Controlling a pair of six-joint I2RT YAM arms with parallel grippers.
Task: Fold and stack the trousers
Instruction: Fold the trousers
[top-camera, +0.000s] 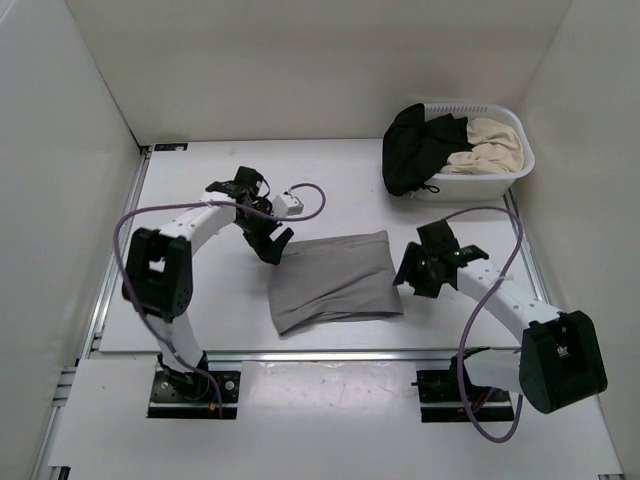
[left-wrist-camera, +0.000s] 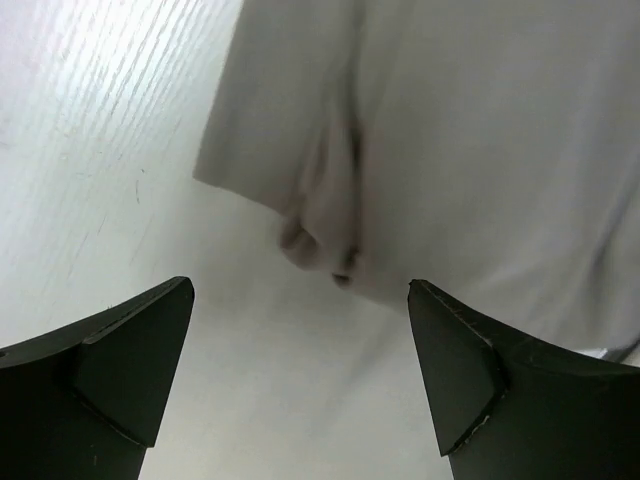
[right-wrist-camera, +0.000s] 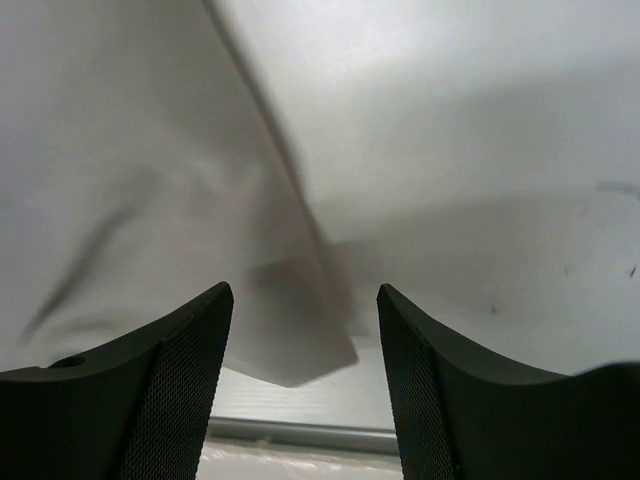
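The grey trousers (top-camera: 333, 281) lie folded into a rough rectangle on the white table, between my two grippers. My left gripper (top-camera: 272, 247) is open and empty, just off the fold's far left corner. In the left wrist view the fabric (left-wrist-camera: 460, 150) lies ahead of the jaws with a bunched crease near its edge. My right gripper (top-camera: 412, 272) is open and empty at the fold's right edge. In the right wrist view the trousers (right-wrist-camera: 130, 190) fill the left, with a corner lying between the fingers.
A white laundry basket (top-camera: 500, 178) stands at the back right, holding a black garment (top-camera: 415, 148) that hangs over its rim and a beige garment (top-camera: 490, 145). White walls enclose the table. A metal rail (top-camera: 300, 353) runs along the table's near edge.
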